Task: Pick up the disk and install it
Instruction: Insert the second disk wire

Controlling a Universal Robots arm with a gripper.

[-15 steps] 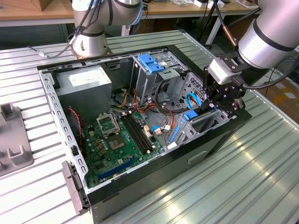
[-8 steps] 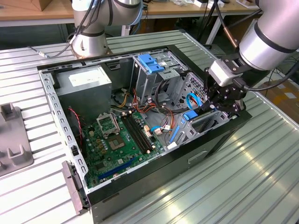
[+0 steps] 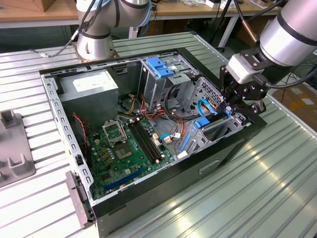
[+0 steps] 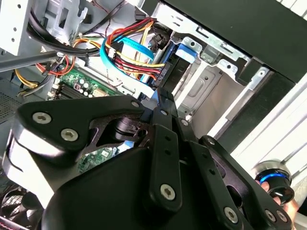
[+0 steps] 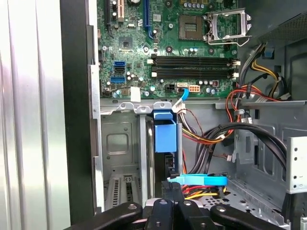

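Hanging over the corner of the open computer case (image 3: 148, 198) at the exterior view's right, the black hand (image 3: 237, 101) points down into the drive bay (image 3: 218, 130). The disk (image 5: 165, 136) stands on edge in that bay, its blue carrier end showing between the grey metal bay walls in the first wrist view, and its blue rail (image 3: 204, 122) shows just below the hand in the exterior view. The hand's fingers (image 5: 172, 191) reach the near end of the disk; they are shut, with nothing between them. Crowding the bay are a flat blue cable (image 5: 199, 180) lying across just beside the fingers, bundles of red, yellow and orange wires (image 5: 204, 136), and thick black cables (image 5: 249, 132) arching past the metal cage wall. Farther in lies the green motherboard (image 3: 126, 148) with its empty processor socket (image 3: 113, 133) and black memory slots (image 3: 147, 144). A tall metal cage topped by a blue plastic bracket (image 3: 161, 67) stands near the case's middle, and a grey power supply (image 3: 94, 87) fills the far corner. The case rests on a ribbed metal table (image 3: 237, 198).
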